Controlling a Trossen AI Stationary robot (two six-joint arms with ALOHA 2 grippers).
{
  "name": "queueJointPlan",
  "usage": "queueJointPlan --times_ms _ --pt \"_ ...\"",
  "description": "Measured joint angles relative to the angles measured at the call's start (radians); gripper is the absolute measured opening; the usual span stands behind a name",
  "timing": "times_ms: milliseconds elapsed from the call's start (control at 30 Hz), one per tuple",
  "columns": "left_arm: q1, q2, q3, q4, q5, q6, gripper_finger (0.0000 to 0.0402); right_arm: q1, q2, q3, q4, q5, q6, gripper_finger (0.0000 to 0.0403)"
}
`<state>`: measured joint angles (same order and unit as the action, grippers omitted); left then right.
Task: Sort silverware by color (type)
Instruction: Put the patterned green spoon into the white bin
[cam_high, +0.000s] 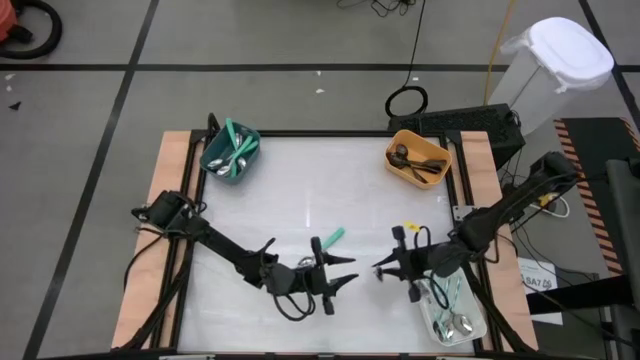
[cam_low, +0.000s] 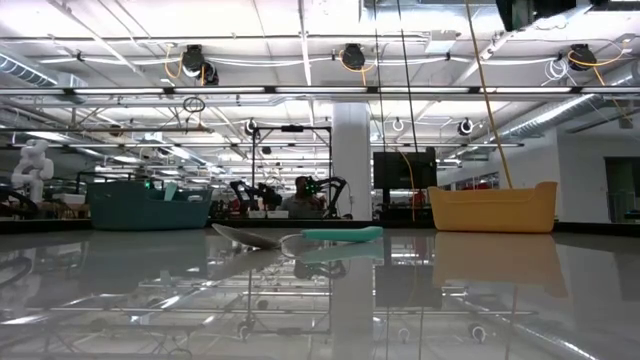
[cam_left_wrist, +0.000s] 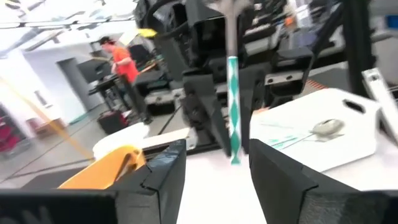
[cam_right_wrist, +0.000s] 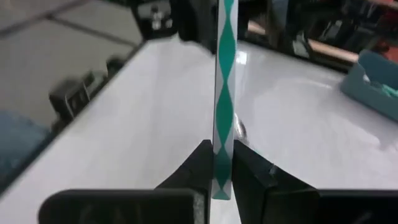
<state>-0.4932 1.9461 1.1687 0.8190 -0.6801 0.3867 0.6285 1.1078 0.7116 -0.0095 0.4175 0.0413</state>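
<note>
Two tools meet mid-bench: the right tool (cam_right_wrist: 222, 163) clamps a light, stiff, slippery green-and-white utensil (cam_right_wrist: 222, 93) by its handle end, the left tool (cam_left_wrist: 214, 168) standing apart.

Little text can be read; a white tag (cam_high: 538, 281) beside the table bears print, something like 'SA7 05'.

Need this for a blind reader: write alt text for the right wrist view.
The right pincer is shut on a teal-and-white diamond-patterned utensil handle, with the white table behind it. A teal bin sits farther off on the table.
</note>
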Motion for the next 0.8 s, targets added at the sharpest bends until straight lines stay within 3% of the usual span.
queueJointPlan --times_ms 233,800 --pt "0.001 0.0 0.0 -0.044 -0.061 0.004 0.0177 0.04 -0.092 0.016 -0.311 -0.006 0.003 0.0033" --pt "0.002 0.0 0.0 -0.154 -0.115 -0.067 0.0177 0.206 -0.06 0.342 -0.972 -0.221 0.168 0.0035"
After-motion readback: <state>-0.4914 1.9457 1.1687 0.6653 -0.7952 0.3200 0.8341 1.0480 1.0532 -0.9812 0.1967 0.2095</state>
